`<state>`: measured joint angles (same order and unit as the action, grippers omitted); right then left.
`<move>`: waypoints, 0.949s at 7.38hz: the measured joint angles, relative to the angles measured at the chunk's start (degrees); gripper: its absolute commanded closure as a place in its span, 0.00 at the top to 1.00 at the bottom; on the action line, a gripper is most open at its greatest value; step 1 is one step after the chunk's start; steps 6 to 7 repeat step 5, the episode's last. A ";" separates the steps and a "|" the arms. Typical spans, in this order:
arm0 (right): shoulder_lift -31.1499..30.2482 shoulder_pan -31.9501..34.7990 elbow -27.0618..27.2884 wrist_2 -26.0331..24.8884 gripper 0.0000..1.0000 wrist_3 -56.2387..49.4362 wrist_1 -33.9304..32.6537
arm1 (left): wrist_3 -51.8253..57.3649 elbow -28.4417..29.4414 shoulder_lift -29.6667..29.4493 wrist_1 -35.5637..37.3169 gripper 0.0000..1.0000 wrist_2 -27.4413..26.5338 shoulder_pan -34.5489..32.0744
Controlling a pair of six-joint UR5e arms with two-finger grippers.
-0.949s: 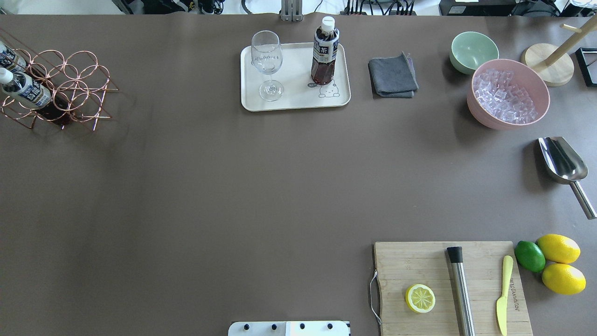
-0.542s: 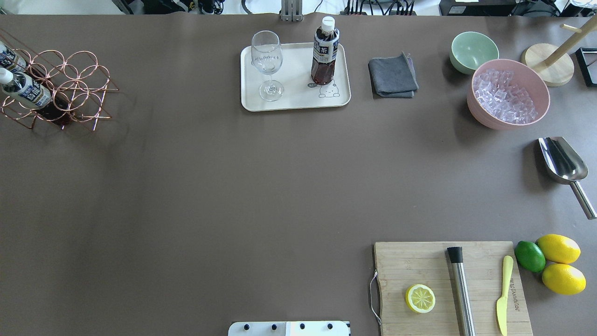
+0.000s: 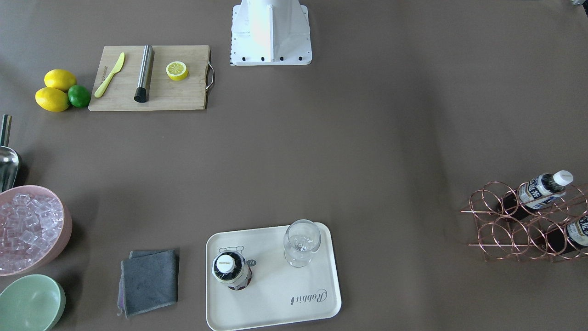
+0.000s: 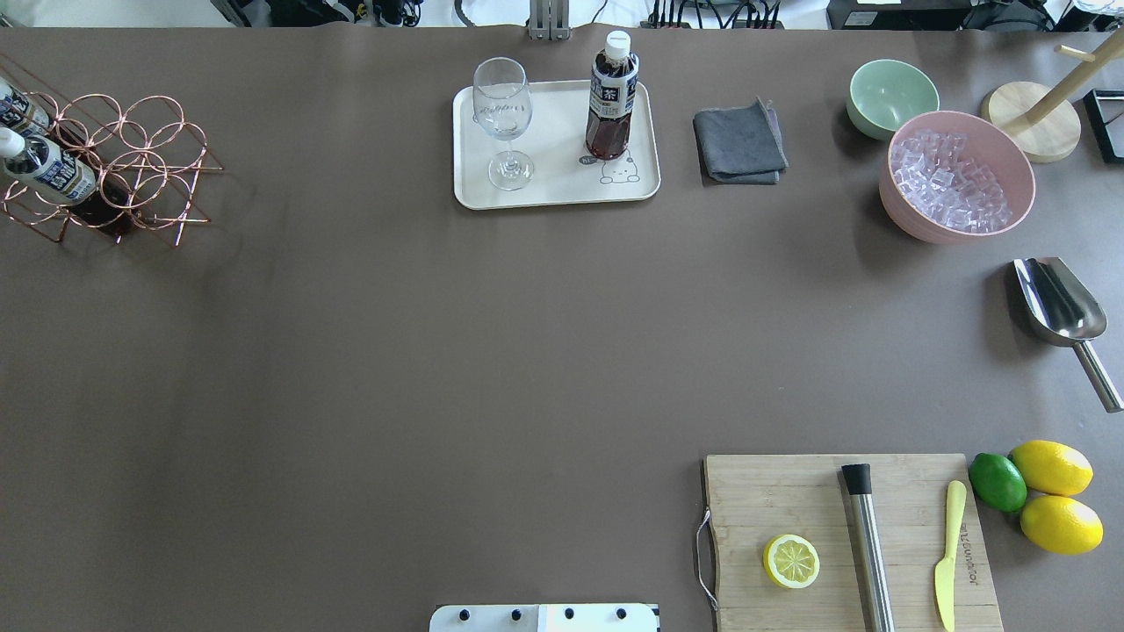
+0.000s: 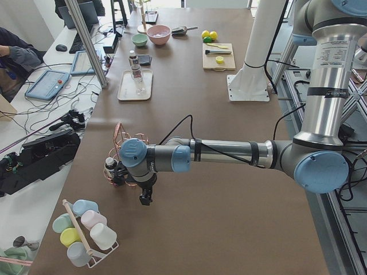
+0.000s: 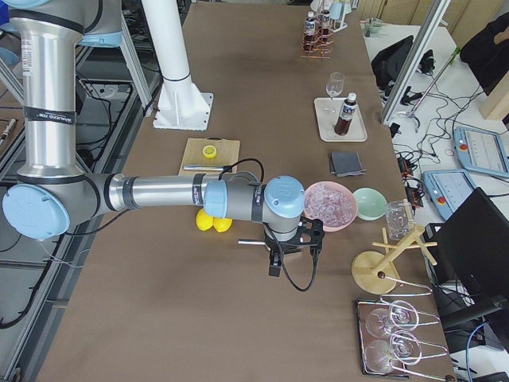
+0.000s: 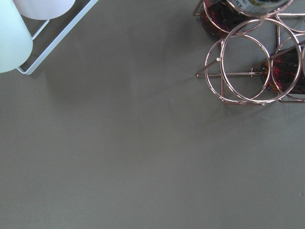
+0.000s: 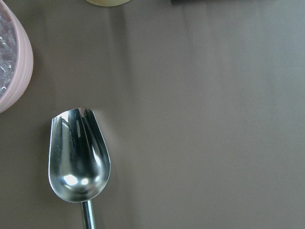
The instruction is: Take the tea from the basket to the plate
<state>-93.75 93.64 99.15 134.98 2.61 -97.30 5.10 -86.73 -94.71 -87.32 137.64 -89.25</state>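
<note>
**A:** Exterior left view first: how does the left claw stand?

**B:** It hangs high over the brown surface, just beside the rose-gold copper wire basket. I cannot tell whether it is spread or closed, but it has hold of nothing. Its wrist camera shows the basket's rings, the bottles in it, pale cups in a white rack and the surface.

**A:** And the right claw?

**B:** It hangs above the shiny steel scoop, near the pink bowl of ice cubes. I cannot tell its opening either, but it holds nothing.

**A:** Where is the tea?

**B:** One small clear plastic bottle of dark brown tea, white-capped, stands upright on the cream-white rectangular plate. It is on the plate's right half, just beside the grey bear drawing. The plate sits at the far middle of the surface. A clear stemmed glass stands on its left half, apart from the bottle. Two like bottles lie tilted in the basket at the far left.
</note>
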 measured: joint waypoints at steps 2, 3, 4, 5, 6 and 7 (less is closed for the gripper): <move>-0.99 2.34 0.00 0.63 1.00 0.02 -0.03 | -0.11 0.07 -0.10 0.10 0.98 0.00 1.16; -1.12 2.65 0.00 0.57 1.00 -0.03 0.03 | -0.11 -0.01 -0.12 0.08 0.98 0.00 1.35; -1.15 2.73 0.04 0.36 1.00 -0.22 0.07 | -0.11 -0.11 -0.08 0.06 0.98 0.00 1.40; -1.17 2.75 0.06 0.18 1.00 -0.34 0.08 | -0.17 -0.12 -0.03 0.05 0.98 0.00 1.39; -1.17 2.75 0.06 0.18 1.00 -0.34 0.08 | -0.17 -0.12 -0.03 0.05 0.98 0.00 1.39; -1.17 2.75 0.06 0.18 1.00 -0.34 0.08 | -0.17 -0.12 -0.03 0.05 0.98 0.00 1.39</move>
